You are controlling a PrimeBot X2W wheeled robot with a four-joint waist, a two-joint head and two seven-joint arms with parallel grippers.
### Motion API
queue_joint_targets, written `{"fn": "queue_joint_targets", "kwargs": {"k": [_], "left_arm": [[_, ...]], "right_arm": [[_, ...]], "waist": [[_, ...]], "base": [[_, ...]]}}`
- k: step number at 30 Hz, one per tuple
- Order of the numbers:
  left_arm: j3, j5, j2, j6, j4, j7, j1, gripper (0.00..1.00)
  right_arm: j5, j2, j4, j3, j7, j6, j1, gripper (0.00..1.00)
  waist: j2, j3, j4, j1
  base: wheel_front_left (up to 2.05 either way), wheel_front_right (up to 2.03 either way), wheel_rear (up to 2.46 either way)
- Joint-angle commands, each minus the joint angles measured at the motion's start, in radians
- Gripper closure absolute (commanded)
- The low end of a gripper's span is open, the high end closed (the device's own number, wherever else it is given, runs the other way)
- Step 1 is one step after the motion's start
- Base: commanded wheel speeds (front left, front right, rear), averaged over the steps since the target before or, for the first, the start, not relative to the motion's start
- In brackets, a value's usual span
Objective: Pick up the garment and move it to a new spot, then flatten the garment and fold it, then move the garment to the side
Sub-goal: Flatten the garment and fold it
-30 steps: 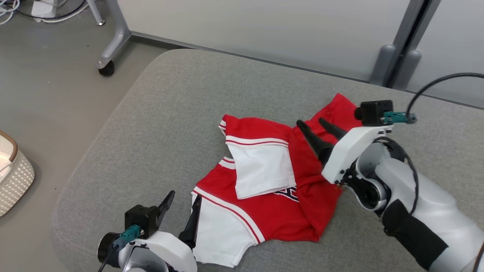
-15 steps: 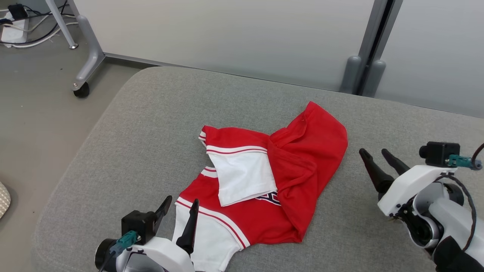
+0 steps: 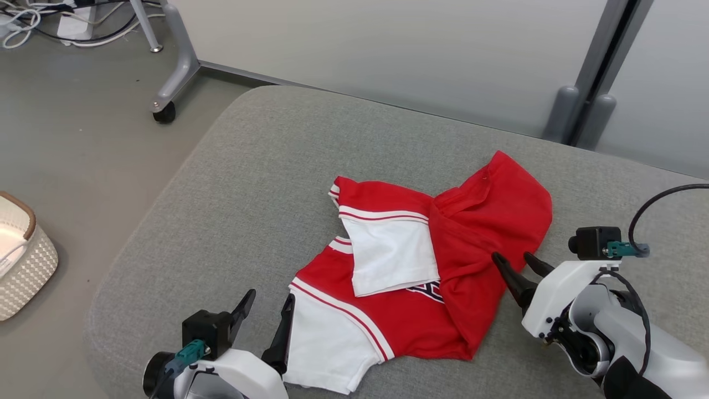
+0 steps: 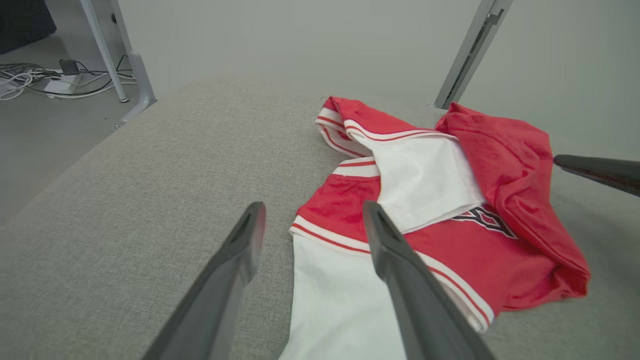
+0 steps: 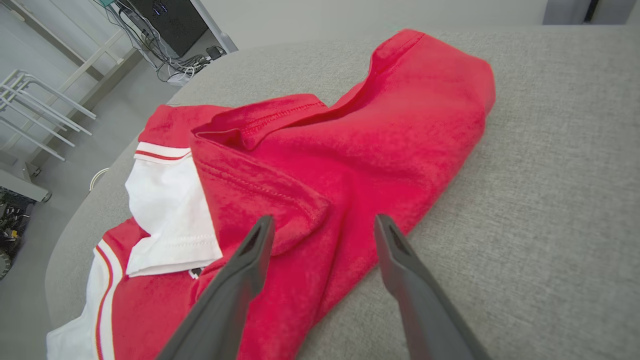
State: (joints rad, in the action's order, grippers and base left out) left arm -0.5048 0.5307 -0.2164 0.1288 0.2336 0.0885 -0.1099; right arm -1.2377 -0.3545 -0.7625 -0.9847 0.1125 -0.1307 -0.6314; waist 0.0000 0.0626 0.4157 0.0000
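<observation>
Glossy white shells (image 3: 559, 288) clad both arms, the left gripper (image 3: 270, 295) and right gripper (image 3: 510, 256) each bearing two tapered black fingers (image 3: 281, 332), a boxy black camera (image 3: 592, 243), a teal connector (image 3: 616, 249) and a black cable (image 3: 659, 194).

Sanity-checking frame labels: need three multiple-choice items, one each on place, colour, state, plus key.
1. Where is the basket?
A) on the floor, left of the cushion
B) on the cushion
C) on a shelf

2. Which colours is the garment?
A) blue and yellow
B) red and white
C) all black

3. How are the left gripper and right gripper?
A) both shut on cloth
B) left shut, right open
C) both open, holding nothing

Key: 1 A, it stands off the cushion's left edge; 2 B, red body, white panels; 3 C, both spread wide, gripping nothing.
</observation>
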Motion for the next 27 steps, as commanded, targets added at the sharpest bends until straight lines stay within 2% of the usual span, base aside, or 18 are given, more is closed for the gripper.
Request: {"fn": "queue_joint_targets", "kwargs": {"k": [1,9,12,15,16,17,18,19,27], "left_arm": [[-0.001,0.005,-0.004,0.003,0.000,0.003,-0.003,0.00],[-0.005,0.013,0.002,-0.001,0.010,0.013,-0.006,0.00],[-0.007,0.014,0.004,0.001,0.015,0.016,-0.011,0.00],[-0.007,0.014,0.004,0.003,0.018,0.016,-0.013,0.00],[-0.008,0.015,0.004,0.004,0.019,0.016,-0.014,0.00],[-0.008,0.015,0.003,0.004,0.019,0.016,-0.015,0.00],[-0.009,0.015,0.002,0.005,0.018,0.015,-0.016,0.00],[-0.009,0.015,0.002,0.005,0.018,0.015,-0.018,0.00],[-0.007,0.020,-0.008,0.012,0.019,0.016,-0.019,0.00]], "right_arm": [[-0.004,0.000,-0.010,-0.003,-0.001,0.000,-0.008,0.00],[-0.005,0.011,-0.071,-0.028,0.002,0.000,-0.046,0.00],[-0.008,0.015,-0.080,-0.039,0.004,0.000,-0.055,0.54],[-0.014,0.018,-0.081,-0.048,0.008,0.000,-0.057,0.85],[-0.016,0.019,-0.080,-0.052,0.010,0.000,-0.057,0.91],[-0.018,0.017,-0.080,-0.055,0.014,0.000,-0.058,0.92],[-0.022,0.017,-0.080,-0.057,0.015,0.000,-0.060,0.98],[-0.022,0.017,-0.078,-0.061,0.019,0.000,-0.060,1.00],[-0.038,-0.002,-0.033,-0.080,0.089,0.000,-0.065,1.00]], "waist": [[0.0000,0.004,0.011,0.0000],[0.0000,0.023,0.038,0.0000],[0.0000,0.027,0.039,0.0000],[0.0000,0.030,0.036,0.0000],[0.0000,0.030,0.034,0.0000],[0.0000,0.031,0.032,0.0000],[0.0000,0.033,0.030,0.0000],[0.0000,0.034,0.027,0.0000],[0.0000,0.024,-0.004,0.0000]], "base": [[0.00,0.00,0.00],[0.00,0.00,0.00],[0.00,0.00,0.00],[0.00,0.00,0.00],[0.00,0.00,0.00],[0.00,0.00,0.00],[0.00,0.00,0.00],[0.00,0.00,0.00],[0.00,0.00,0.00]]}}
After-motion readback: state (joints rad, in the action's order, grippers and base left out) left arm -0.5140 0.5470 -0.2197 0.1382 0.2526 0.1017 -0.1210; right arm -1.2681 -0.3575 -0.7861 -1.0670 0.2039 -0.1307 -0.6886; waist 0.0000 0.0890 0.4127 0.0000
